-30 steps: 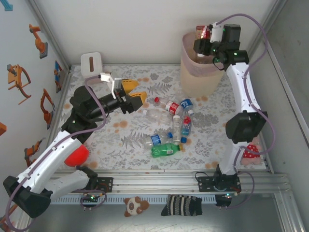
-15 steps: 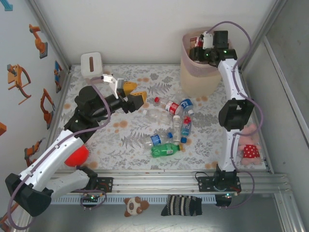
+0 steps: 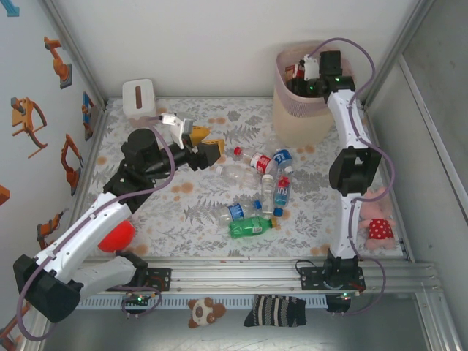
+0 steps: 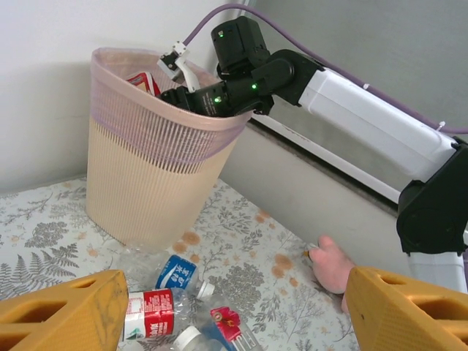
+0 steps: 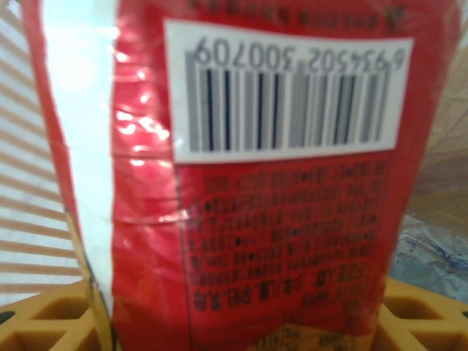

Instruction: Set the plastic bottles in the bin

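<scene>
My right gripper (image 3: 301, 74) sits inside the bin (image 3: 292, 121) mouth, fingers either side of the red carton (image 5: 256, 234); whether they pinch it I cannot tell. I'd let go well below the rim, clear of the wall. My left gripper (image 4: 234, 322) gapes wide and empty near the loose bottles (image 3: 256, 212) on the table

Seven plastic bottles (image 3: 268, 194) lie on the table (image 3: 190, 212) just in front of the one bin (image 3: 292, 117): three with blue labels, two plain clear, one with a red label, and one green bottle (image 3: 251, 227). Inside the bin, one red carton shows. Well left of the bin stands one white tissue box (image 3: 138, 96); far in front of it lies one red ball (image 3: 117, 235), and one pink plush toy (image 3: 376, 227) lies at the right edge of the table.
</scene>
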